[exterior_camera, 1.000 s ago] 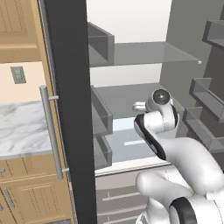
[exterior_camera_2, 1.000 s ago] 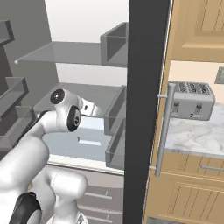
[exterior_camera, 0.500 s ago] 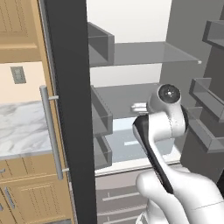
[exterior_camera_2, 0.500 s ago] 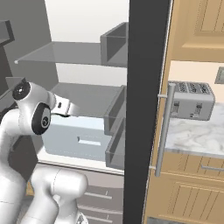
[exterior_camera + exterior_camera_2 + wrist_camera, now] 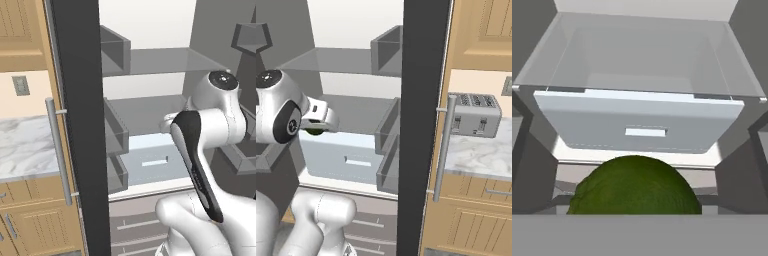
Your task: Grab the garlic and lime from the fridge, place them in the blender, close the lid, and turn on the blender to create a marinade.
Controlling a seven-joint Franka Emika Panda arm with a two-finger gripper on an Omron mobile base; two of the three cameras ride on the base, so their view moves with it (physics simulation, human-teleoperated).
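One fruit, the lime point(image 5: 634, 186), fills the hand view's lower middle, held in the widely spread tool point(image 5: 315, 126). Step in hand: carrying it out of the fridge point(image 5: 150, 60); next it likely goes to the blender.

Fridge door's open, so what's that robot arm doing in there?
The white arm is reaching into the open fridge, above the pale drawer. A lime sits right at its claw, close up in the hand view and peeking out green under the hand in the right base view. The claw looks wide around the lime, so it seems to be carrying it. A toaster stands on the counter beside the fridge.
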